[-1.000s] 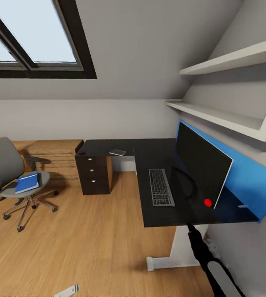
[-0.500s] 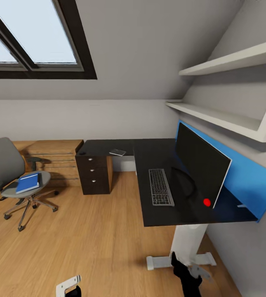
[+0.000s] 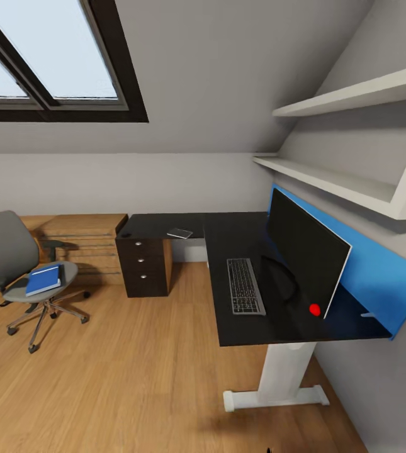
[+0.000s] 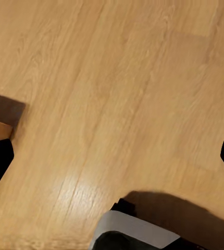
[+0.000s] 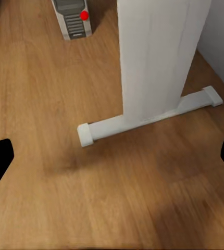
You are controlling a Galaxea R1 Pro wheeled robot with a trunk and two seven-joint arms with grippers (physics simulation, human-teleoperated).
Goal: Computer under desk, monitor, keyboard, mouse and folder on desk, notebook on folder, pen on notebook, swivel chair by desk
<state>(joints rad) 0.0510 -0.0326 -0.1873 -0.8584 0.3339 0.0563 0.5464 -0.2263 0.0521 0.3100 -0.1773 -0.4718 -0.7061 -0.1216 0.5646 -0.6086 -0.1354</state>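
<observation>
From the head camera I see the black L-shaped worktop (image 3: 234,236) with its blue back panel (image 3: 379,274) against the right wall. The monitor (image 3: 304,251) stands upright on it, and the keyboard (image 3: 245,285) lies flat just beside the monitor's stand. A red marker (image 3: 315,309) shows at the monitor's lower near corner. On the far wing of the worktop lies the notebook (image 3: 179,233), above the black three-drawer cabinet (image 3: 145,265). The swivel chair (image 3: 20,277) stands well apart from the worktop on the wood floor (image 3: 133,371), with the blue folder (image 3: 43,279) flat on its seat. My right wrist camera shows the white worktop leg (image 5: 159,67) and, beyond it, the computer (image 5: 73,18) on the floor. Both wrist views show dark fingertips at opposite edges, so the left and right jaws are apart and empty.
</observation>
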